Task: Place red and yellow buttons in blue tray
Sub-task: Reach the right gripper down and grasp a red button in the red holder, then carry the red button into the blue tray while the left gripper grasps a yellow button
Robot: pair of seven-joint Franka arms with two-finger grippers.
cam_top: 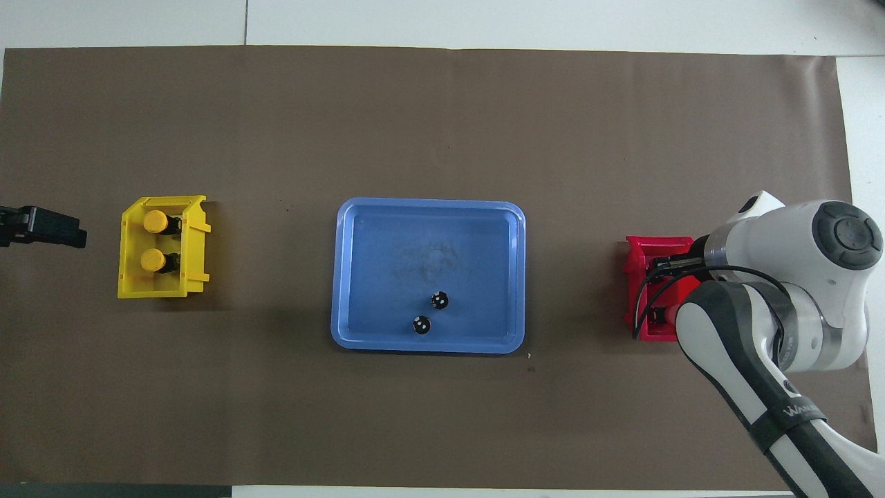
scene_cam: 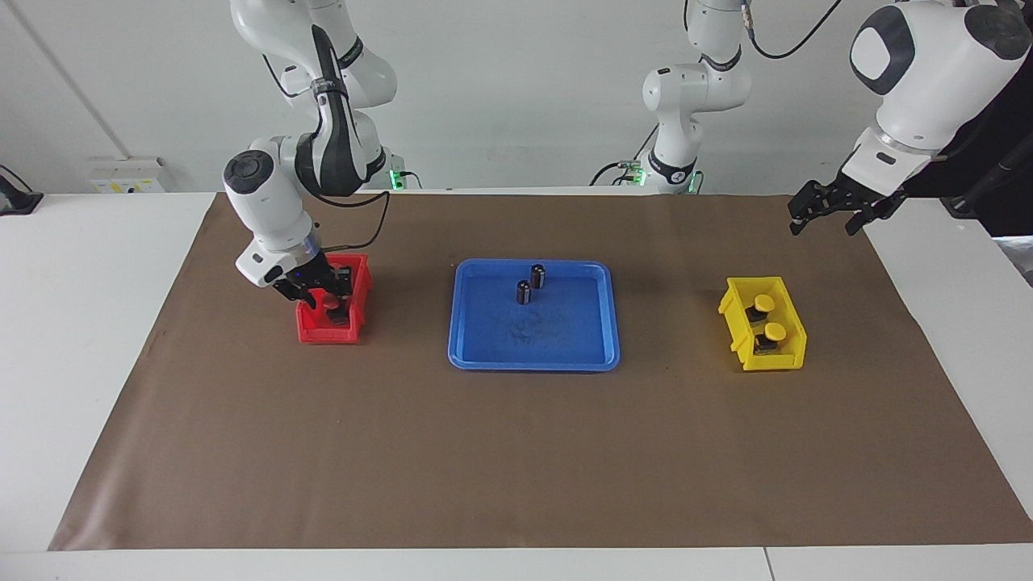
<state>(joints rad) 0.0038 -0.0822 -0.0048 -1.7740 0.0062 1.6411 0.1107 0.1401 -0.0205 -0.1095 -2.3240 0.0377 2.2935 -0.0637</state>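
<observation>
Plastic bins and tray on a matt brown sheet

The shallow rectangular blue plastic tray [scene_cam: 472,355] looked smooth, its floor scuffed at the middle; the small red plastic bin [scene_cam: 361,284] and small yellow plastic bin [scene_cam: 789,355] looked smooth too. The brown paper-like sheet [scene_cam: 516,460] lay dull over the smooth white desk [scene_cam: 81,363].

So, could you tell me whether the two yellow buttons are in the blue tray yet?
Not yet. Both yellow buttons sit in the yellow bin; the blue tray holds only two dark cylinders.
</observation>
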